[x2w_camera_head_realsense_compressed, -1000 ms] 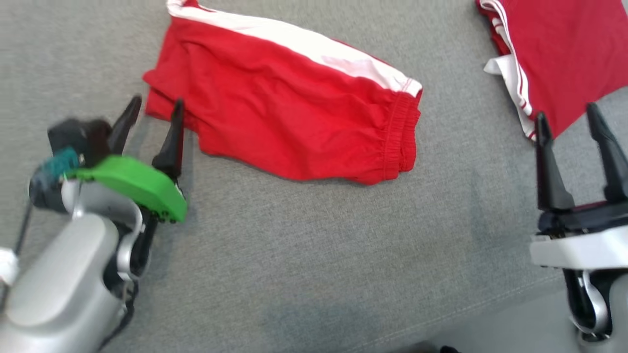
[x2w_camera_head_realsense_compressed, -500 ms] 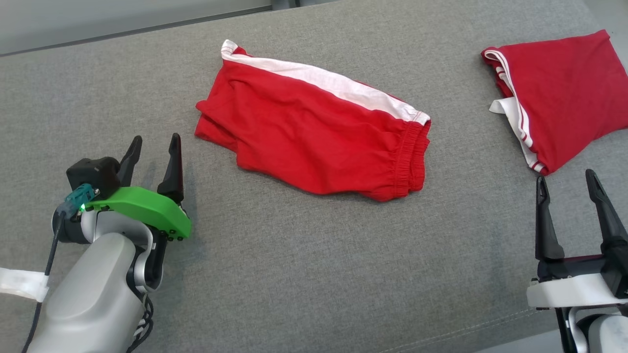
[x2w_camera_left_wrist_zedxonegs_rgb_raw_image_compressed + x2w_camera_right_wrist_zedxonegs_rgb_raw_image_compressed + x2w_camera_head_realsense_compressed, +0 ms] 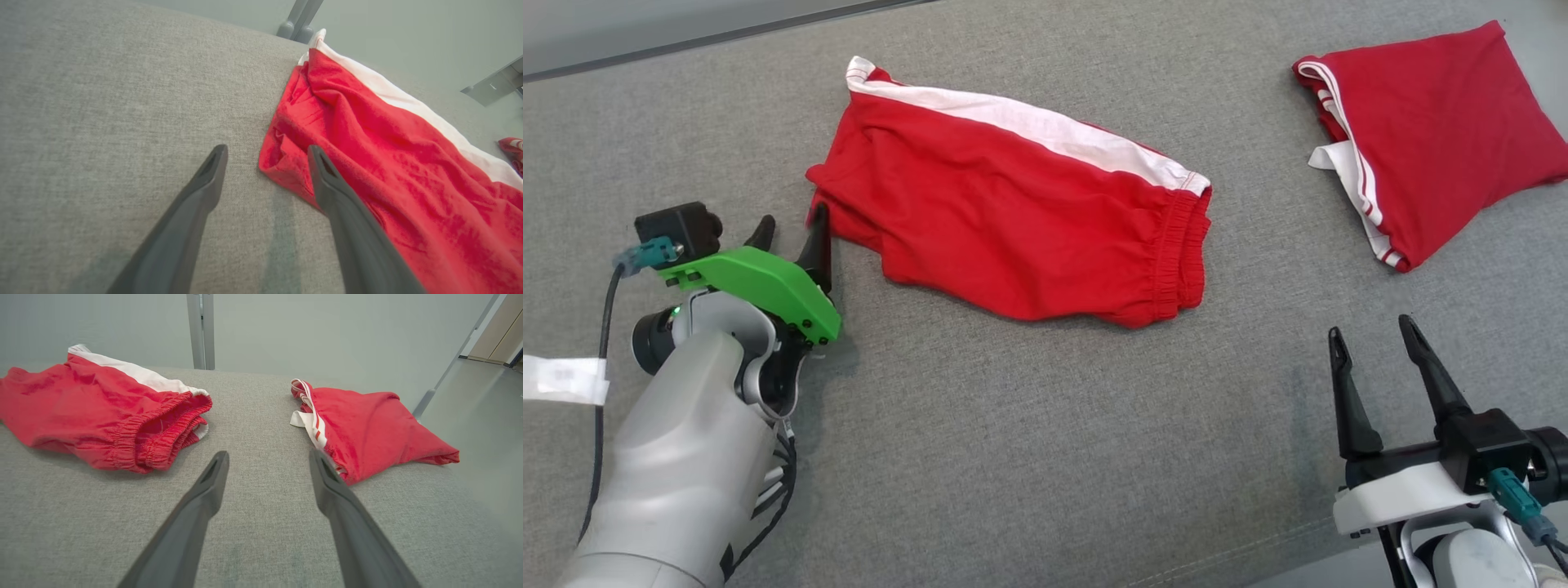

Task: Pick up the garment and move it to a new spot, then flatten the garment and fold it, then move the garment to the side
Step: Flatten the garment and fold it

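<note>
The grey fabric surface (image 3: 1029, 457) fills the head view and carries everything. The largest thing on it is the task's garment, a pair of red shorts (image 3: 1013, 229). They lie from the centre toward 11 o'clock and look doubled over lengthwise. A white side stripe (image 3: 1029, 122) runs along their 12 o'clock edge, and the gathered waistband (image 3: 1186, 245) faces 3 o'clock. The cloth is wrinkled and its layers are not squared, so by my reading it still wants handling, not leaving. At 2 o'clock, well apart, sits a second red garment (image 3: 1437, 163) folded into a compact packet. It seems to have been set there to leave the middle free for work. The left end effector (image 3: 792, 219) sits at 9 o'clock with its fingers spread wide and nothing between them. It is low over the surface, and its inner finger is right at the shorts' leg-hem corner (image 3: 271, 163). Whether it touches the cloth I cannot tell. That placement suits straddling the corner for a pinch. The right end effector (image 3: 1370, 328) hangs at 4 o'clock, equally wide and empty, aimed at the bare gap between the two garments. From there it is likely well placed to take the waistband end.
</note>
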### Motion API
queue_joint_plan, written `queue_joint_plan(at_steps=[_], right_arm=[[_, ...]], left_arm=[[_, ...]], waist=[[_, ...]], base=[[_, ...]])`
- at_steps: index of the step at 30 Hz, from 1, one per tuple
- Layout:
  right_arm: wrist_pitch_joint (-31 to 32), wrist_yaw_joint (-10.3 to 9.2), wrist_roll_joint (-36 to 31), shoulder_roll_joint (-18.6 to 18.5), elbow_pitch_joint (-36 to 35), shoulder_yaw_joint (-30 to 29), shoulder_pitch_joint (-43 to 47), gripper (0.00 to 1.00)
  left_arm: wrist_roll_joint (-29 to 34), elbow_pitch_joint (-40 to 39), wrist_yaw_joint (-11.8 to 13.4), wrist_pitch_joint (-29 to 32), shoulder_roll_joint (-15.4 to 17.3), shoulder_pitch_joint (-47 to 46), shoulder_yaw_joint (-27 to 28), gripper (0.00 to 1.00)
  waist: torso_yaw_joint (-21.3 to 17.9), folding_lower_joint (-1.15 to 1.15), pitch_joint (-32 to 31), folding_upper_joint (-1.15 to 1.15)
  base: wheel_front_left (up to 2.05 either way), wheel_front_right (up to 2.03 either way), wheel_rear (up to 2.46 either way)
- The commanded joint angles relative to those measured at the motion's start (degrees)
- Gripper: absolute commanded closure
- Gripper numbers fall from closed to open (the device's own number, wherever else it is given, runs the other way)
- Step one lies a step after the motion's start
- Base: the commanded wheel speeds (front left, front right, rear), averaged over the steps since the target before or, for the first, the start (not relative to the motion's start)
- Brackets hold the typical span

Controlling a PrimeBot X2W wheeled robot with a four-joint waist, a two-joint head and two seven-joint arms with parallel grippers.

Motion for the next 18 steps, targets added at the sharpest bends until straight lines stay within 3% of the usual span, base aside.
queue_joint_plan(at_steps=[1, 14, 15, 16, 17, 18], right_arm=[[-0.2, -0.05, 0.5, -0.1, 0.4, 0.3, -0.3, 0.0], [-0.2, -0.04, 1.5, -0.1, 0.1, 0.4, -0.8, 0.0], [-0.2, -0.04, 1.5, -0.1, 0.2, 0.4, -0.8, 0.0], [-0.2, -0.05, 1.7, -0.1, 0.3, 0.3, -0.7, 0.0], [-0.2, -0.04, 1.8, -0.1, 0.5, 0.2, -0.6, 0.0], [-0.2, -0.04, 1.8, -0.1, 0.5, 0.2, -0.6, 0.0]], left_arm=[[-0.6, 1.7, -0.6, 0.6, -0.5, -1.1, -0.3, 0.0], [-2.1, 9.8, -4.0, 2.5, -4.1, -4.7, -1.3, 0.0], [-2.3, 10.0, -4.3, 2.6, -4.2, -5.0, -1.4, 0.11], [-2.2, 10.1, -4.4, 2.8, -4.3, -5.3, -1.7, 0.45], [-2.2, 10.2, -4.5, 2.9, -4.4, -5.4, -1.9, 0.57], [-2.2, 10.2, -4.5, 2.9, -4.4, -5.4, -1.9, 0.57]], waist=[[-0.2, 0.0, 0.1, 0.0], [-1.0, 0.0, 0.3, 0.0], [-1.1, 0.0, 0.4, 0.0], [-1.2, 0.0, 0.4, 0.0], [-1.2, 0.0, 0.4, 0.0], [-1.2, 0.0, 0.4, 0.0]], base=[[0.0, 0.0, 0.0], [0.0, 0.0, 0.0], [0.0, 0.0, 0.0], [0.0, 0.0, 0.0], [0.0, 0.0, 0.0], [0.0, 0.0, 0.0]])
